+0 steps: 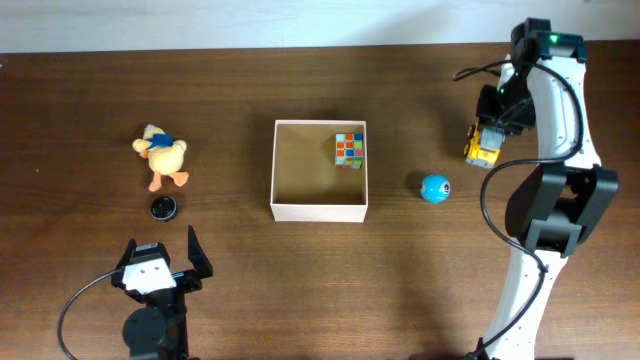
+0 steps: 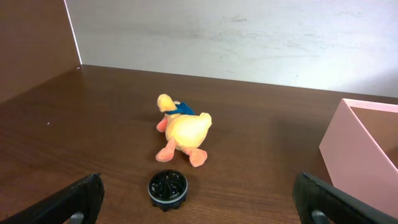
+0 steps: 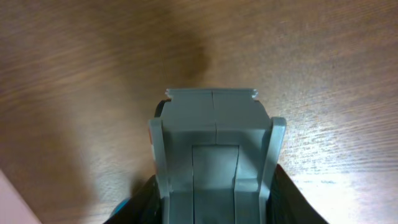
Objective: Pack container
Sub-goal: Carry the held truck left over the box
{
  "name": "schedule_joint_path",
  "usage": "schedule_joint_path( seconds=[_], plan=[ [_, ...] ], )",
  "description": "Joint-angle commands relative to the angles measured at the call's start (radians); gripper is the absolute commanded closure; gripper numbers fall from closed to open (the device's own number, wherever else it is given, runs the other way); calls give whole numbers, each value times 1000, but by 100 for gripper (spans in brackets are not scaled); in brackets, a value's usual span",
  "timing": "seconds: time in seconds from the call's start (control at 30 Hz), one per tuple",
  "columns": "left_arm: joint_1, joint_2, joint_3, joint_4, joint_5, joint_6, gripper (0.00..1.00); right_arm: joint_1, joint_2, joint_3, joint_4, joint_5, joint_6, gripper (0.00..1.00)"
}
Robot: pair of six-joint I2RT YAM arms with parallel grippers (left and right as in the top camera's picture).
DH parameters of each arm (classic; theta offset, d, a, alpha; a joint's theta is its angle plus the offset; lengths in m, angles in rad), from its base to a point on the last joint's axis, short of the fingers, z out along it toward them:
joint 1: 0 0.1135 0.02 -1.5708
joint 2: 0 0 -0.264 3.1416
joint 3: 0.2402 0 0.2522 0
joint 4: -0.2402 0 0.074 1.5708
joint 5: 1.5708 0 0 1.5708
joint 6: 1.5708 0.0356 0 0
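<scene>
The container (image 1: 320, 211), a square shallow box with white walls and a tan inside, sits mid-table with a multicoloured cube (image 1: 349, 150) in its far right corner. Its wall also shows in the left wrist view (image 2: 357, 149). My right gripper (image 1: 487, 132) is at the far right, shut on a yellow toy truck (image 1: 481, 146). In the right wrist view the truck's grey bed (image 3: 214, 149) fills the space between the fingers (image 3: 214, 208). My left gripper (image 1: 162, 250) is open and empty near the front left edge, also seen in the left wrist view (image 2: 199, 202).
A yellow plush duck (image 1: 163, 157) lies at the left, also in the left wrist view (image 2: 183, 129). A small black disc (image 1: 163, 208) lies just in front of it (image 2: 167, 187). A blue ball (image 1: 434, 188) rests right of the container.
</scene>
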Motion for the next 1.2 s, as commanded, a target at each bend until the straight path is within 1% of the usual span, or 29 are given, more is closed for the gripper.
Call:
schedule_joint_path(
  seconds=[0.0,0.33,0.5,0.67,0.8,1.0,1.17],
  plan=[
    [5,-8,-6,3,18,-13,1,44,-17,114,-36,-13,-32,66],
    [5,-8,-6,3,18,-13,1,216,-17,464,-143,-13,-35,66],
    [5,-8,-6,3,17,-13,1,325,-17,558,-186,-13,-27,66],
    [5,-8,-6,3,18,-13,1,455,-17,585,-207,-13,-27,66],
    [5,-8,-6,3,18,-13,1,608,-17,585,-206,-13,-19,66],
    [5,-8,-6,3,18,-13,1,711,-17,575,-179,-13,19,66],
    [5,-8,-6,3,18,-13,1,771,-8,510,-92,0,41,66]
  ],
)
